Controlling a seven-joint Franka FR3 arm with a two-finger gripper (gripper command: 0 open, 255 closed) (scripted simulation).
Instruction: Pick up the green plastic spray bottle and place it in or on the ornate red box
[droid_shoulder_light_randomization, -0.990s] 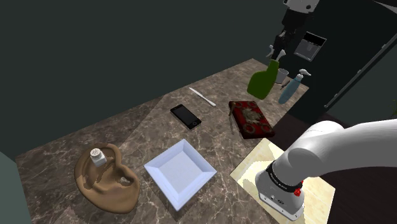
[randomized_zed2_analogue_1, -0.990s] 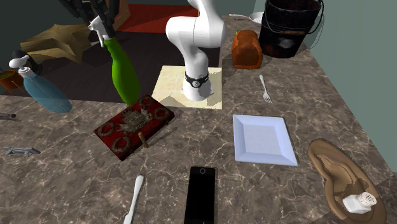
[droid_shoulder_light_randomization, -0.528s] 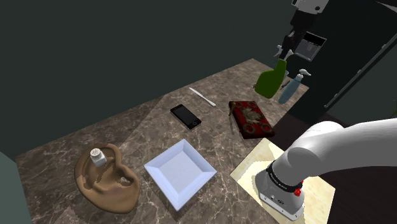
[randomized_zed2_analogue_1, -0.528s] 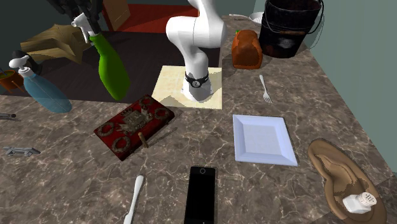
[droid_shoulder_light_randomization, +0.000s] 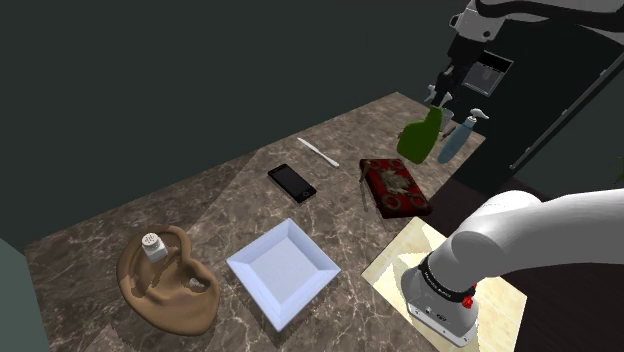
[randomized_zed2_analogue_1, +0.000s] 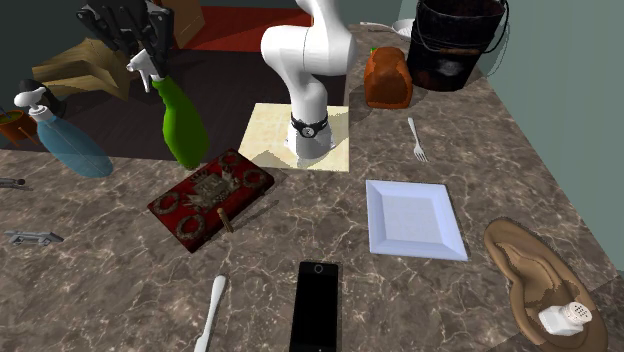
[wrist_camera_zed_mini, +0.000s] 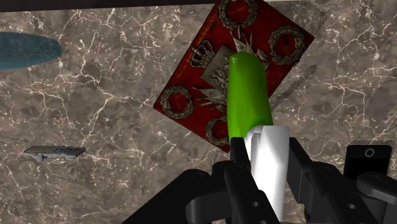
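Gripper (wrist_camera_zed_mini: 267, 153) pinches the green spray bottle (wrist_camera_zed_mini: 249, 95) by its white head, so it hangs above the ornate red box (wrist_camera_zed_mini: 191, 86) near the countertop (wrist_camera_zed_mini: 95, 95) edge, apparently for lowering.

The shoulder camera sits high beside and a little behind the stand (droid_shoulder_light_randomization: 392, 268), looking down across the marble worktop (droid_shoulder_light_randomization: 200, 215) toward its far edge and a dark wall. The second exterior camera stands at the opposite edge, facing the arm and tilted down, with the stand against the worktop's far edge. The wrist camera looks straight down along the gripper (wrist_camera_zed_mini: 267, 149), close above the red box (wrist_camera_zed_mini: 191, 83). All three take in that box, the green spray bottle (wrist_camera_zed_mini: 249, 89) and the black phone (wrist_camera_zed_mini: 366, 159); both exterior views share the white plate (droid_shoulder_light_randomization: 283, 272)
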